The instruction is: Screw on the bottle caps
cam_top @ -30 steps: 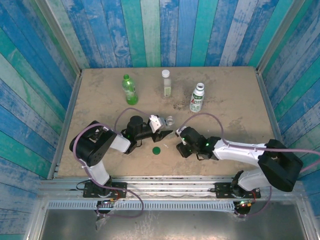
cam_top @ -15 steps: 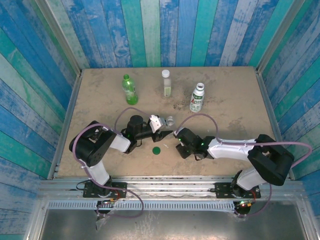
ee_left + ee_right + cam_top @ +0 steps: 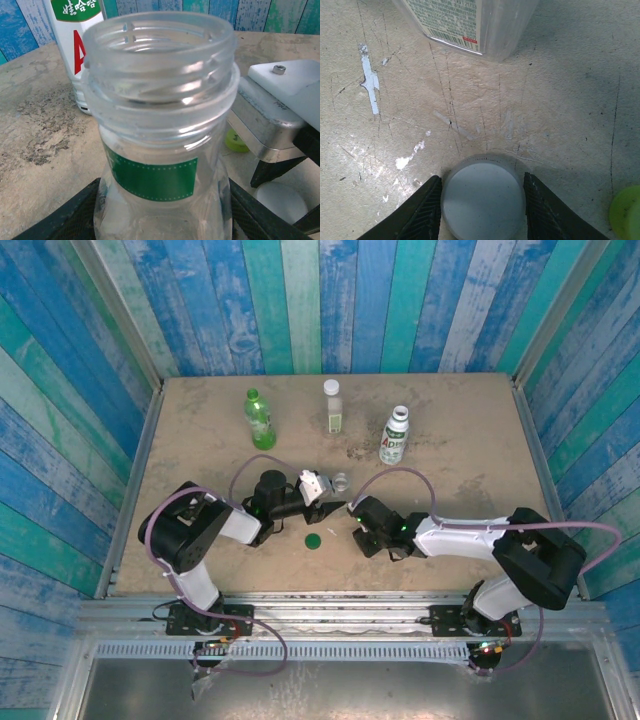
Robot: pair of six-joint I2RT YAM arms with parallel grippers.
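The left tool (image 3: 162, 220) grips the small clear plastic bottle (image 3: 160, 100), neck open. The right tool (image 3: 482, 212) straddles the white round plastic cap (image 3: 482, 195) on the bench (image 3: 560, 100), grip uncertain. The dark green round cap (image 3: 313, 540) lies loose; capping seems mostly undone.

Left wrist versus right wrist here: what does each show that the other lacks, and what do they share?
Left wrist: the clear bottle uncapped, threaded neck open, clamped by the left gripper, with the white labelled bottle behind. Right wrist: the right gripper straddling the white cap on the table, fingers hugging its sides, contact unclear; a labelled bottle base, possibly the clear one's. Shared: the white cap, the yellow-green cap and the right gripper.
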